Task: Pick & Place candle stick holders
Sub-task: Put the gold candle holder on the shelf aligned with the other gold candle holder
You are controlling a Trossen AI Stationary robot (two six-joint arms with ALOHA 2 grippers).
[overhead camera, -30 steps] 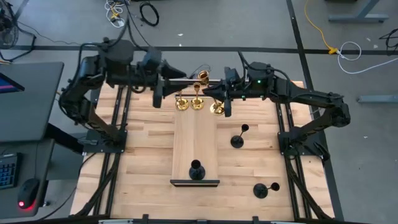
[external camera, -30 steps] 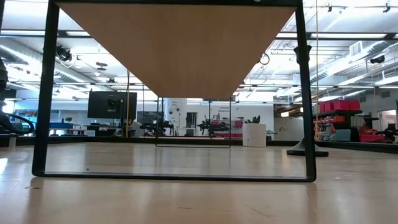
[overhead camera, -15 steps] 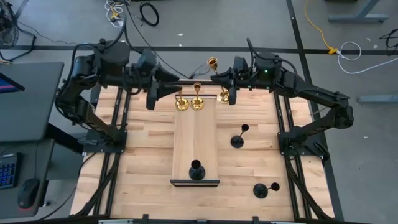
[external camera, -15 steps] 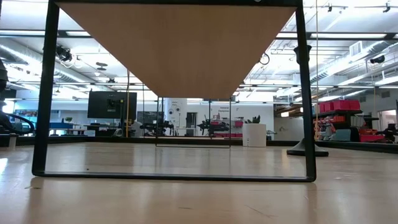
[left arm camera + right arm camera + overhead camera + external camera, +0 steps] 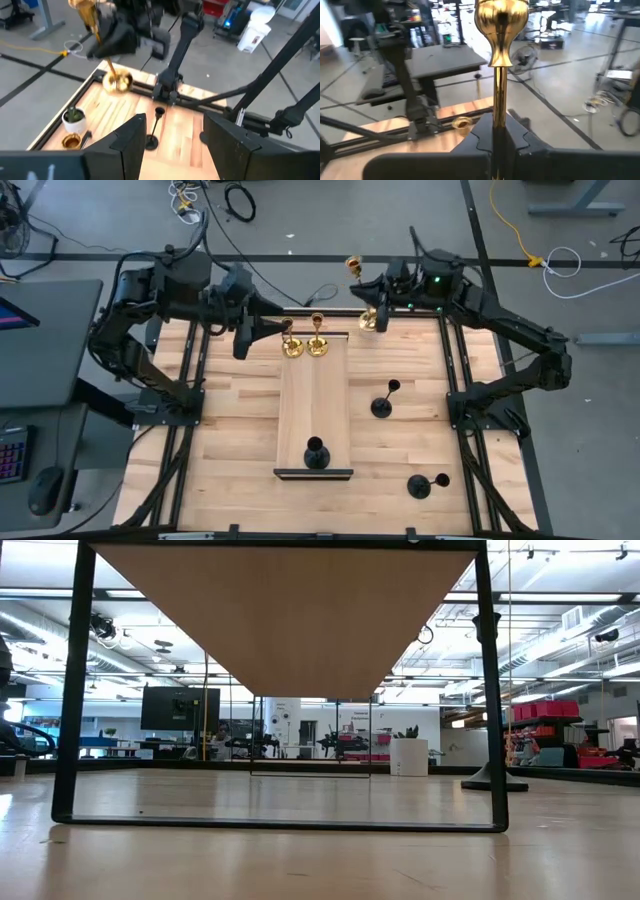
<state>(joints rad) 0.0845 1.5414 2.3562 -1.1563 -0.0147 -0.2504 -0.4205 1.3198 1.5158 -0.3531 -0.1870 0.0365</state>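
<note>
I am holding a gold candle stick holder [image 5: 362, 293] by its stem in the right gripper [image 5: 372, 305], jaws clenched on it, lifted at twelve o'clock of the table [image 5: 240, 430]. The left gripper [image 5: 262, 332] is hanging released at eleven o'clock, beside two gold holders [image 5: 304, 341] standing on the board [image 5: 314, 415]. Three black holders [image 5: 385, 402] are sitting from four to six o'clock.

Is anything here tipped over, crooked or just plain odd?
The three black candle holders all stand upright. A gold candle holder hangs tilted in the right tool at the back edge, held by its stem.
</note>
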